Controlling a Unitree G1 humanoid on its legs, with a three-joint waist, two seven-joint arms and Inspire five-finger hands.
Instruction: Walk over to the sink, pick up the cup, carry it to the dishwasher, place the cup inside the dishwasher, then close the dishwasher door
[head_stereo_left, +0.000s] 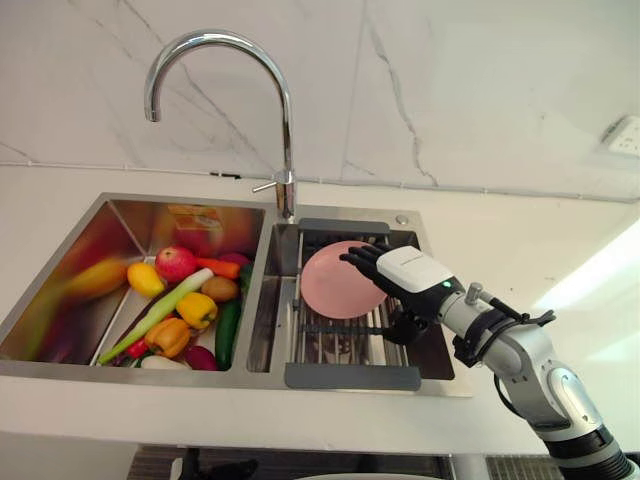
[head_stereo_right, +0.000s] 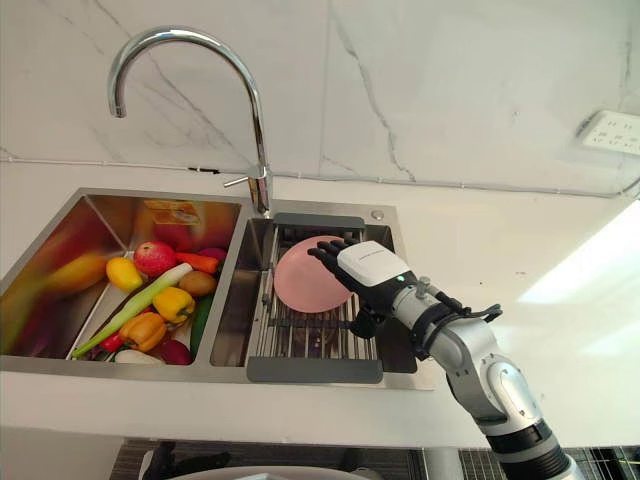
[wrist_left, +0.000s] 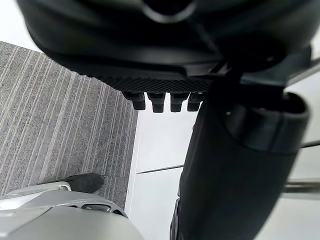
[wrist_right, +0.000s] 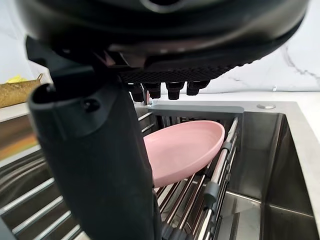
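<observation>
In the left eye view the right hand (head_stereo_left: 405, 272) hovered over the right basin of the sink (head_stereo_left: 130, 372), fingers straight and spread, gripping nothing. No cup showed there. 1 pink dish (head_stereo_left: 328, 288) leaned tilted on the rack (head_stereo_left: 350, 377), at 9 o'clock from the hand. The fingertips (head_stereo_left: 358, 258) overlapped its rim, so whether they touched it was unclear. Vegetables (head_stereo_left: 197, 308) filled the left basin. The right eye view matched, with the tap (head_stereo_right: 258, 140) at 11 o'clock from the dish. In the left wrist view the left hand (wrist_left: 165, 55) hung over carpet (wrist_left: 60, 125), fingers relaxed and empty, so the right hand was judged nearer. In the right wrist view the dish lay just past the thumb, its rim running along the rack bars. 1 sticker (head_stereo_left: 195, 215) in the left basin was too blurred to read.
</observation>
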